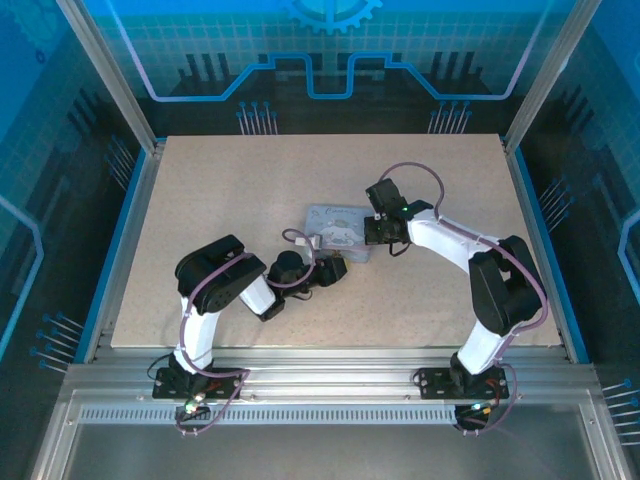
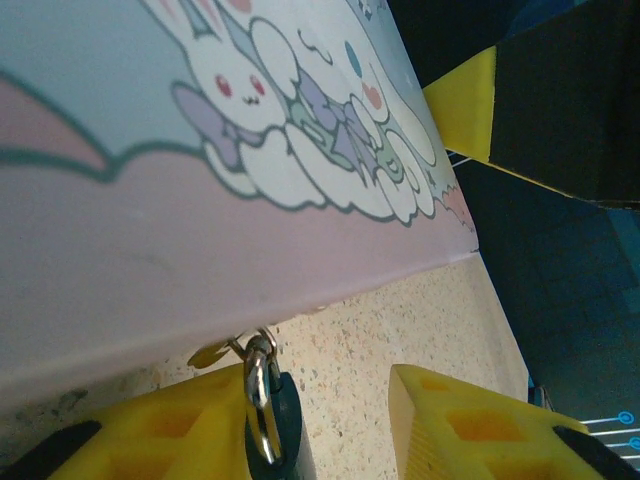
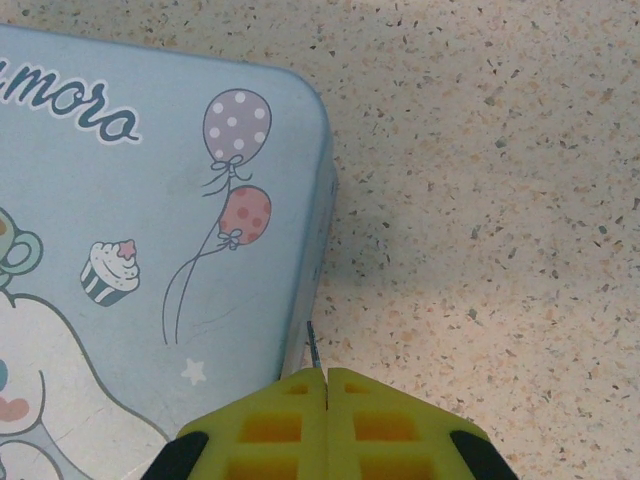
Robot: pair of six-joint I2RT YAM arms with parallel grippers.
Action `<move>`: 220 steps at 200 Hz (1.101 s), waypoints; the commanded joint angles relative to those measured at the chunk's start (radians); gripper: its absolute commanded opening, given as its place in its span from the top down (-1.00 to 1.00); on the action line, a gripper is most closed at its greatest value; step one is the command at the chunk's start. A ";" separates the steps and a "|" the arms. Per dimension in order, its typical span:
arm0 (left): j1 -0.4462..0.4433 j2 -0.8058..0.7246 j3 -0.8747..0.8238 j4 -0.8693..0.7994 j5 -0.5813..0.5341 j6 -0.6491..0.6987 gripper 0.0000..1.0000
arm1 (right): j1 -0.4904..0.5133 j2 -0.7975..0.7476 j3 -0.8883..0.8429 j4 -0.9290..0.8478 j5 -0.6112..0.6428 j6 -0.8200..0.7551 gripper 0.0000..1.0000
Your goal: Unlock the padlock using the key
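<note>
The table (image 1: 200, 200) is seen from above as a speckled beige board. The pale blue cartoon-printed tin (image 1: 335, 228) is laid flat, at about the board's centre. The left gripper (image 1: 333, 268) is positioned at the tin's 6 o'clock edge, and the right gripper (image 1: 374, 232) at its 3 o'clock edge.

In the left wrist view, the yellow fingers (image 2: 170, 430) are held partly apart and nothing is clamped between them. The padlock (image 2: 285, 420) is found at the front edge of the tin's lid. Its silver shackle (image 2: 258, 395) is hooked into a small metal fitting (image 2: 215, 352) under the tin's edge. The dark body is located directly beside the finger at 7 o'clock of that view, while a clear strip of table is left before the finger at 5 o'clock.

In the right wrist view, the right gripper's jaws are pressed together on the key (image 3: 312, 345). It is seen as a thin dark sliver projecting toward 12 o'clock from between the tips, just beside the tin's straight side
</note>
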 commanded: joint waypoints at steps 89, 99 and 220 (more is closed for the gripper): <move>0.025 -0.009 -0.026 -0.222 0.023 -0.037 0.75 | 0.019 -0.036 -0.020 -0.006 -0.014 0.019 1.00; 0.026 -0.009 -0.024 -0.226 0.025 -0.039 0.77 | 0.018 -0.036 -0.020 -0.006 -0.014 0.017 1.00; 0.017 -0.168 0.063 -0.529 0.017 -0.209 1.00 | -0.109 -0.321 -0.246 0.064 -0.140 0.025 1.00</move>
